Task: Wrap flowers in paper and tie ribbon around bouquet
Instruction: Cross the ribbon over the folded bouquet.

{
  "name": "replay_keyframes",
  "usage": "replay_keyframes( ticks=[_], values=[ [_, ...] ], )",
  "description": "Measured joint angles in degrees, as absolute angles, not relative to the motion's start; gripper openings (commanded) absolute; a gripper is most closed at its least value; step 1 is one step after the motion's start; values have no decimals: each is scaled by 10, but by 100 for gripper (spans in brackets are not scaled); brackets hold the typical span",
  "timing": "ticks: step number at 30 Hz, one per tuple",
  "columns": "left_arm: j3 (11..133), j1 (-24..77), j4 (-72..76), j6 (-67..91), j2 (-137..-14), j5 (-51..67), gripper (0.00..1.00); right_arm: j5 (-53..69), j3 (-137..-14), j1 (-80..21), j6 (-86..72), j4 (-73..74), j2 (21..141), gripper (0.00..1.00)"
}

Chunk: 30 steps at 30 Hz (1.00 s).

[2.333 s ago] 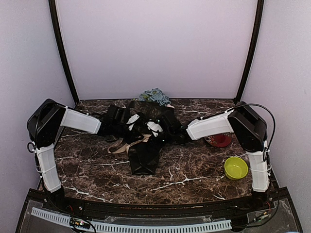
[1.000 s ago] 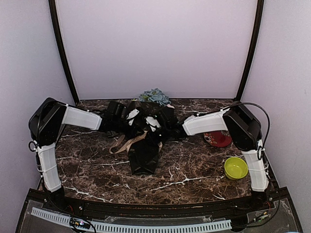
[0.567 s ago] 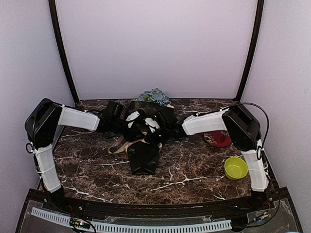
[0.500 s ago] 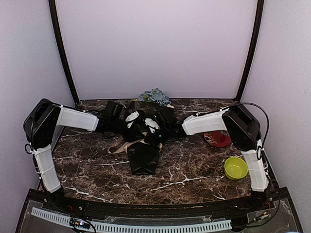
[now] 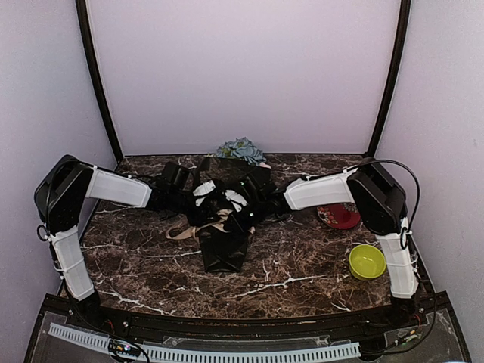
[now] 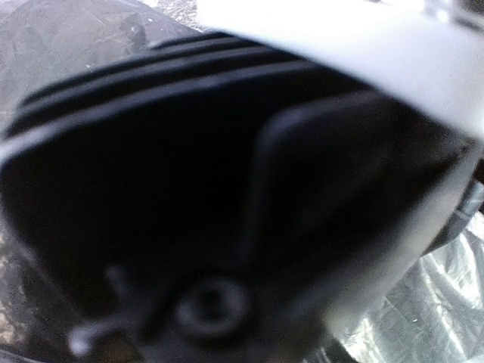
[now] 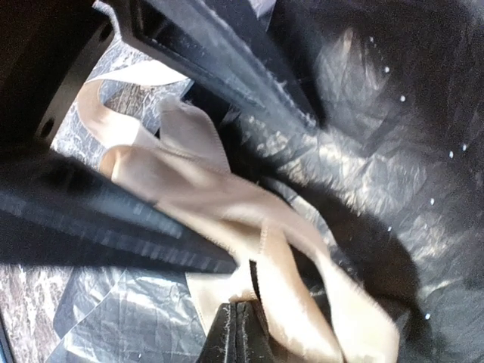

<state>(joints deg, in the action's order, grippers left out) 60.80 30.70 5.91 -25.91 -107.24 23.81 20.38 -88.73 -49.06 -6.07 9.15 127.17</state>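
Paper [image 5: 227,243] lay nearest the arm bases: the narrow black tail of the bouquet [image 5: 221,261] rested on the marbled table [image 5: 144,265], its wide end pointing away. Just left of that tail a loose loop of the ribbon [image 5: 181,231] trailed on the tabletop, its other strands running up to the waist of the cone.

Over that waist both arms crowded together. In the right wrist view the fingers of the right gripper [image 7: 236,318] were apart with a fold of beige band loose between them, not pinched. The left gripper [image 5: 206,195] sat close beside it. Its own camera was filled by a blurred dark housing, so whether its jaws were spread could not be told.

The step looked like drawing the tie snug. To do it well, the right arm would likely need to pull its strand low and sideways, along the table and not upward, so the light cone was not dragged or lifted. The left would need the opposite strand before any tension came on, and the wrists had little room to pass each other.

Farther right sat a green bowl [image 5: 367,262] and a red dish [image 5: 342,218], well apart from the work. At the far edge the flowers [image 5: 240,149] showed blue and green beyond the black wrap.
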Motion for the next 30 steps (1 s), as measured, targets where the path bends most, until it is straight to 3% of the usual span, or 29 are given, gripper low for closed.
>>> replay_keyframes(
  ticks=[4,8,16,30],
  values=[
    [608,307,58,-257,-1073,222,16,220,-883,-486,-61,97,1265,0],
    [608,307,58,-252,-1075,216,6,243,-875,-476,-65,95,1258,0],
    [608,307,59,-233,-1079,219,4,259,-874,-469,-70,92,1256,13],
    [608,301,62,-202,-1083,221,3,185,-926,-479,-48,155,1270,38]
  ],
)
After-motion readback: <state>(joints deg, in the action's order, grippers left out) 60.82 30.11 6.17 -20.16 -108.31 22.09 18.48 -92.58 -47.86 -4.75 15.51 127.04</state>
